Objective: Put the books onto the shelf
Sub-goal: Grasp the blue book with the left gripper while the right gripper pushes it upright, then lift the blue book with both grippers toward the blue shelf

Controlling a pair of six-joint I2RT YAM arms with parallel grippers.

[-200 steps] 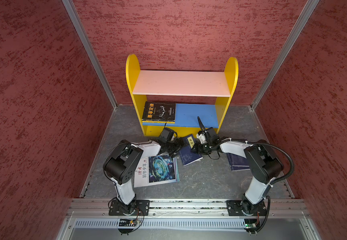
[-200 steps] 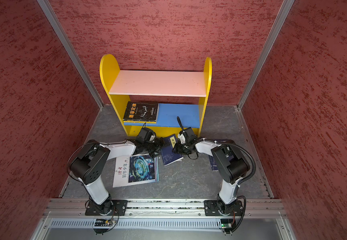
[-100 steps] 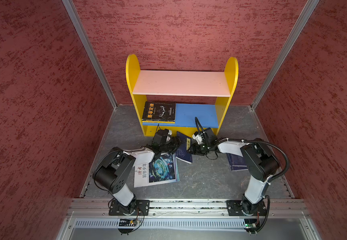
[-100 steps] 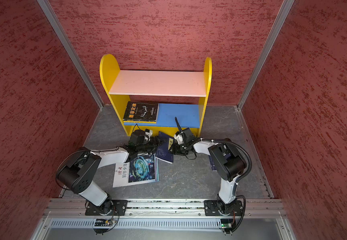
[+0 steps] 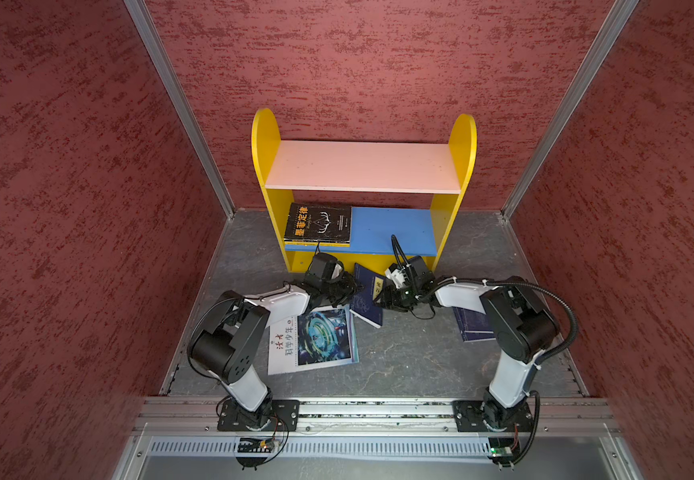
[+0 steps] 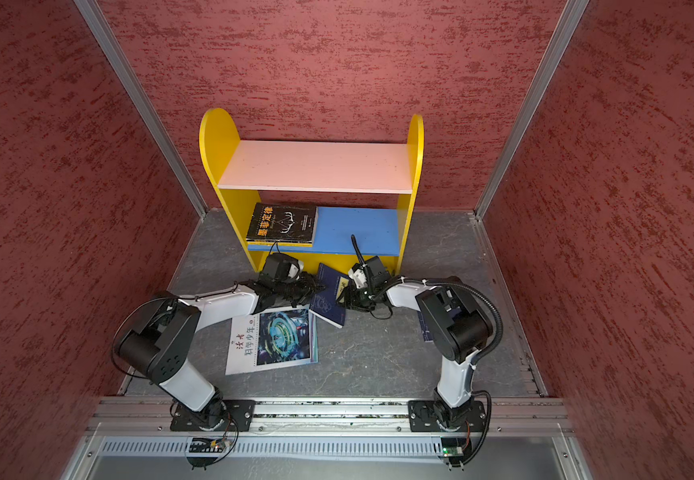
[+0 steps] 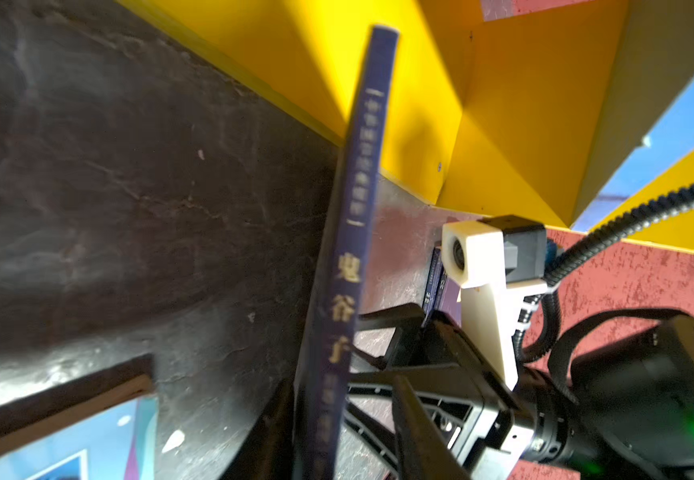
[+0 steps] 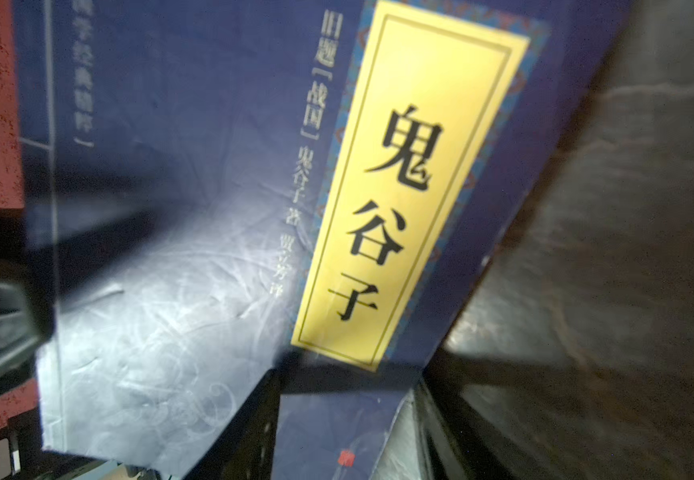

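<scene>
A navy book with a yellow label (image 5: 368,297) (image 6: 330,297) stands tilted on the floor in front of the shelf (image 5: 262,137). My right gripper (image 5: 380,297) (image 8: 347,382) is part open around its lower corner, with the cover (image 8: 195,208) filling the right wrist view. My left gripper (image 5: 349,289) (image 7: 339,382) is open around the spine (image 7: 349,266); one finger touches it and a gap shows at the other. A black book (image 5: 318,224) lies on the blue lower board. The white magazine (image 5: 312,340) and a second navy book (image 5: 472,328) lie flat on the floor.
The pink upper board (image 5: 362,166) is bare, as is the right half of the blue board (image 5: 395,228). Red walls close in on three sides. The second navy book lies partly under the right arm (image 5: 516,324). A metal rail (image 5: 378,409) runs along the front.
My left gripper has come in from the left to the navy book's spine and its jaws have narrowed around it. The right gripper has stayed part open and tipped the book more upright.
</scene>
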